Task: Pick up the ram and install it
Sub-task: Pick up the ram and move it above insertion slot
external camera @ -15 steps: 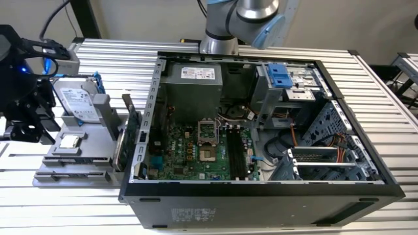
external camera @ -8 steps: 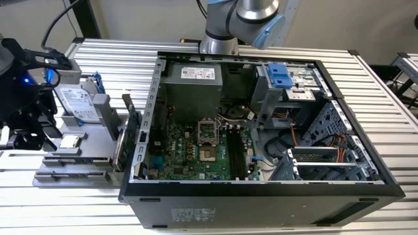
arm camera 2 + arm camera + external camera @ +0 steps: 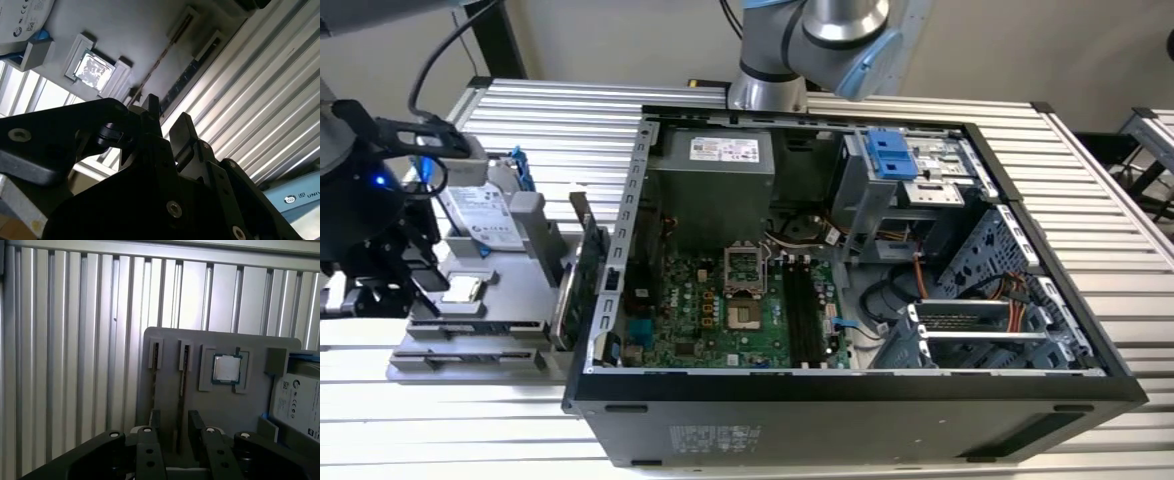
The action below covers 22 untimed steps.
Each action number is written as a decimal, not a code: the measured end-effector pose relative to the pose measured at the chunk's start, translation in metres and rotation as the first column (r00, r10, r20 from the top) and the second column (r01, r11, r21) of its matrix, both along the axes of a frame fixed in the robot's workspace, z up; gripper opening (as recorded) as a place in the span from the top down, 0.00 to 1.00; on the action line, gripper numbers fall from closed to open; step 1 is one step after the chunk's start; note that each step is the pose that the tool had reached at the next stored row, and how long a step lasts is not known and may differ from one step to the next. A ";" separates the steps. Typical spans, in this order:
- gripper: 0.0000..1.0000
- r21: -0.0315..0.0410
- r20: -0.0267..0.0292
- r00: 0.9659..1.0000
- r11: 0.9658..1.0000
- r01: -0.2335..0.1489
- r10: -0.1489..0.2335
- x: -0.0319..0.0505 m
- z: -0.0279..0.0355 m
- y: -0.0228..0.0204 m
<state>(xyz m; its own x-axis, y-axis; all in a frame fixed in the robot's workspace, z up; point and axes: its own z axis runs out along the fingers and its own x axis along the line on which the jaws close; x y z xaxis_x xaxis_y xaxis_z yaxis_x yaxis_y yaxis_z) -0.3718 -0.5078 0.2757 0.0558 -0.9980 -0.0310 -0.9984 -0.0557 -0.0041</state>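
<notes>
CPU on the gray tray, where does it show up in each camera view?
Exterior view: CPU at the exterior view's left, outside the case.
Second wrist view: bright square past the fingers.
First wrist view: framed square past the fingers.
Shared landmark: the hard drive beside it.

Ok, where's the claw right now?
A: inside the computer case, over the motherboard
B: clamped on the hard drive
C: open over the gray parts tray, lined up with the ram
C: in the first wrist view the claw hangs open over the gray tray, and the ram, seated in its tray slot, shows in the gap between the fingers.
</notes>
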 end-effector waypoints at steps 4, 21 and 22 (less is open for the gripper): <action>0.00 0.000 0.000 1.000 1.000 -0.004 0.004 -0.0005 -0.0069 -0.0010; 0.00 -0.003 0.000 1.000 1.000 0.019 -0.019 -0.0039 -0.0363 -0.0093; 0.00 -0.004 0.000 1.000 1.000 0.024 -0.024 -0.0040 -0.0377 -0.0093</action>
